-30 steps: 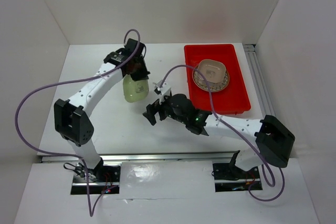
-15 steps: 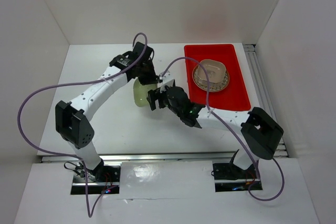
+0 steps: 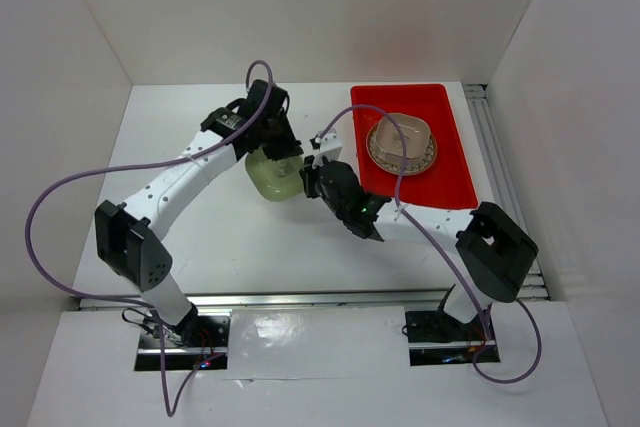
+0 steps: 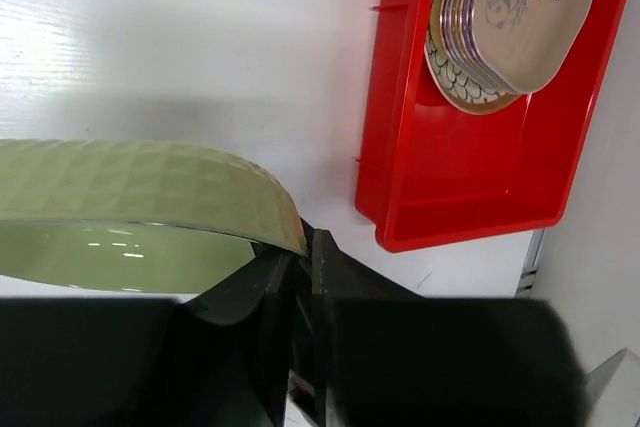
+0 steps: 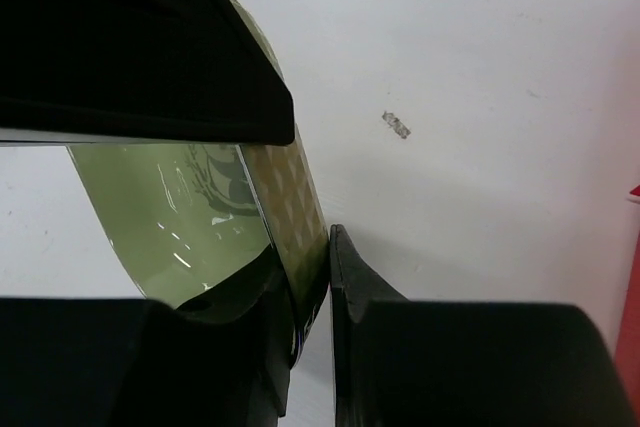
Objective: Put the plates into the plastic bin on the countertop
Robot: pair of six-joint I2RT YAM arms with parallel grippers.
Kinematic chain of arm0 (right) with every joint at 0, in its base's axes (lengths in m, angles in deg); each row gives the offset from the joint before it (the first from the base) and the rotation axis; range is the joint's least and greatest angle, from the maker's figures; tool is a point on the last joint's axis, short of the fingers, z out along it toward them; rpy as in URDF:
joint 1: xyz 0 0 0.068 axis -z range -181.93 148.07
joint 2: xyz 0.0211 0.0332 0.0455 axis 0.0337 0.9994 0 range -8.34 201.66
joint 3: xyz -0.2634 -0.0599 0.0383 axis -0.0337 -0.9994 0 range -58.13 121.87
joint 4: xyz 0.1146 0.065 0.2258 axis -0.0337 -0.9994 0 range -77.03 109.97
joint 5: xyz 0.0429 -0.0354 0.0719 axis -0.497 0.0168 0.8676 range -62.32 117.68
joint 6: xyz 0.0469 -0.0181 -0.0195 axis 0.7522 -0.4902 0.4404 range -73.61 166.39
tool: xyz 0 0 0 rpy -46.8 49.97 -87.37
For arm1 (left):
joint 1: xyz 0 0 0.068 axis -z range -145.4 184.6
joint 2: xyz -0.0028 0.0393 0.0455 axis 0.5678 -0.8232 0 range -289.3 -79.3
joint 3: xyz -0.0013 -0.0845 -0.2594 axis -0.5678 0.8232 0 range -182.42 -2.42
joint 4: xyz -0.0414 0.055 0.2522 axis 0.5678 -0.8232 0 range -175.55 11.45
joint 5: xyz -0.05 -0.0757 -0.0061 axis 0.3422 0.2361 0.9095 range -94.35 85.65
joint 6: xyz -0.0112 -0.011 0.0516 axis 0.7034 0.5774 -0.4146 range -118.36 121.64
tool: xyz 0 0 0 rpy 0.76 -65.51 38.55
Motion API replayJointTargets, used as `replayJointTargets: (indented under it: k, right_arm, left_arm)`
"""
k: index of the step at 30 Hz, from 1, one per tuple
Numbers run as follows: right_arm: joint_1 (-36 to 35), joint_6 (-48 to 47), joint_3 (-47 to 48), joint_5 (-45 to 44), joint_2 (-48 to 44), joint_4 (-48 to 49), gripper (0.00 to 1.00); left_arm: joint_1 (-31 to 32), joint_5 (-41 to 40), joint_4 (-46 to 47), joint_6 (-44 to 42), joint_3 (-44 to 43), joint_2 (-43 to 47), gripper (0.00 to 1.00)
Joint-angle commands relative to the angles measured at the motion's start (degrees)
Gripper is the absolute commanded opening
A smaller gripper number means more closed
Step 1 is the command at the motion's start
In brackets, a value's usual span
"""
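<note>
A green plate (image 3: 272,175) hangs over the countertop (image 3: 230,237), between both grippers. My left gripper (image 3: 278,152) sits at its far rim. In the left wrist view the green plate (image 4: 140,187) has its rim between the left gripper's (image 4: 305,247) tips, with a thin gap beside it. My right gripper (image 3: 308,175) meets the plate from the right. In the right wrist view that gripper (image 5: 328,247) is shut on the green plate's (image 5: 190,207) patterned rim. The red plastic bin (image 3: 430,192) holds a stack of plates (image 3: 402,139) on a round lattice plate (image 4: 455,77).
White walls close in the countertop on three sides. A metal rail (image 3: 495,147) runs along the right edge beside the bin (image 4: 470,177). The right arm's purple cable (image 3: 350,127) arcs over the bin's near left corner.
My right gripper has swung forward to the green plate and closed on its rim. The left arm has brought the plate rightward, and its jaws have loosened slightly.
</note>
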Motion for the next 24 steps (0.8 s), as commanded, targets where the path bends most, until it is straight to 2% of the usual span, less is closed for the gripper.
replayJointTargets:
  k: [1, 3, 5, 8, 14, 15, 16, 18, 22, 24]
  right_arm:
    - [-1.3, 0.8, 2.6, 0.3, -0.3, 1.5, 0.0]
    - [-1.3, 3.2, 3.9, -2.8, -0.9, -0.6, 0.0]
    - [-1.3, 5.8, 4.8, -6.6, -0.9, -2.8, 0.0]
    - [0.2, 10.7, 6.7, -10.8, -0.2, -6.6, 0.0]
    - [7.2, 17.1, 8.5, -15.7, -2.6, -12.8, 0.0]
    - [8.9, 17.1, 9.1, -15.7, -2.6, -14.5, 0.0]
    - [12.6, 17.8, 10.0, -15.7, -2.6, -16.4, 0.0]
    - [16.4, 17.8, 12.4, -14.7, -2.6, -20.9, 0.0]
    - [29.9, 17.8, 12.4, -8.7, -3.9, -21.6, 0.0]
    - [33.5, 17.8, 11.9, -6.9, -4.5, -22.9, 0.0]
  left_arm:
    - [-0.1, 3.5, 3.0, -3.6, 0.3, 0.3, 0.22]
    - [-0.1, 3.5, 3.5, -3.6, 0.3, 0.3, 0.51]
    - [-0.1, 3.5, 3.5, -4.1, -0.4, 0.3, 0.73]
    - [-0.1, 2.9, 3.5, -4.6, -2.7, 1.9, 0.85]
    - [-0.8, -0.1, 0.0, -3.0, -6.1, 7.3, 0.86]
    - [-0.8, -0.7, 0.0, -3.0, -5.0, 8.4, 0.91]
    - [-2.2, -0.7, 0.0, -3.0, -3.6, 9.7, 1.0]
    - [-3.6, 0.0, 0.0, -3.7, -2.1, 13.2, 1.0]
    - [-6.5, 0.6, 0.0, -6.0, -0.2, 15.9, 1.0]
    - [-8.5, 1.5, 0.0, -7.6, 2.5, 16.6, 1.0]
